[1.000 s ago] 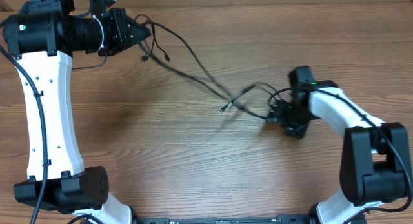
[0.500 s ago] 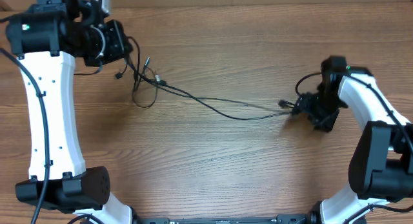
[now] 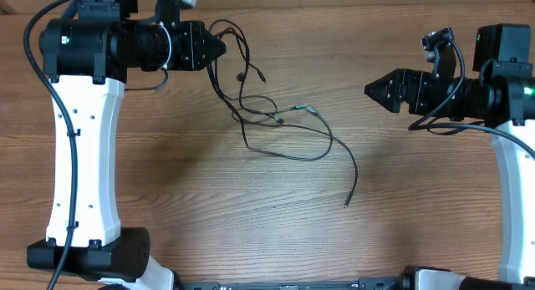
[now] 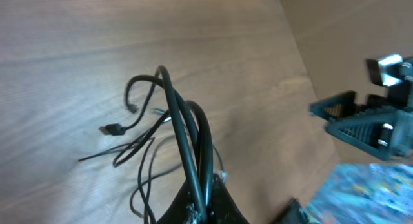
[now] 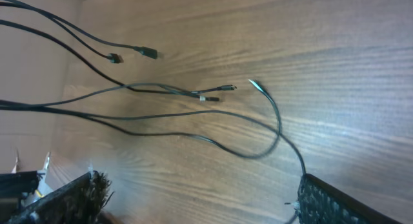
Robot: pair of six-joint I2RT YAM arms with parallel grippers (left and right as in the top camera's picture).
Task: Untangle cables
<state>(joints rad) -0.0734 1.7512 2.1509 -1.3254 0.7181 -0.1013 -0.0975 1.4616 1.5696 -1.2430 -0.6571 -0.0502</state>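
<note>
Untangle is maybe half done, my read. The thin black flexible cables (image 4: 182, 133) are not in a tight knot. They're fanned out over the brown wood-grain table (image 3: 167, 181), far side, left of centre. One long loose strand (image 3: 354, 169) runs right and toward the near side, and its free tip lies alone around mid-table. The left gripper (image 3: 216, 48) sits at the far left with its fingers closed down on several strands pinched together, so that end is lifted off the table. The strands sag from there into loops. The right gripper (image 3: 374, 89) is on the far right, well apart from every cable. In the wrist view its fingers (image 5: 71, 198) are spread wide with nothing between them. Still to do: the loops just right of the left gripper cross each other in a few places, and I can't tell which strand passes over which. How many separate cords there are is also unclear. Each cord needs pulling out and laying apart. The cords themselves look slack and springy. Two dark plug tips (image 3: 262, 74) dangle near the loops, and the silvery plug tips (image 3: 309, 109) rest close together on the wood just beyond the crossings.
</note>
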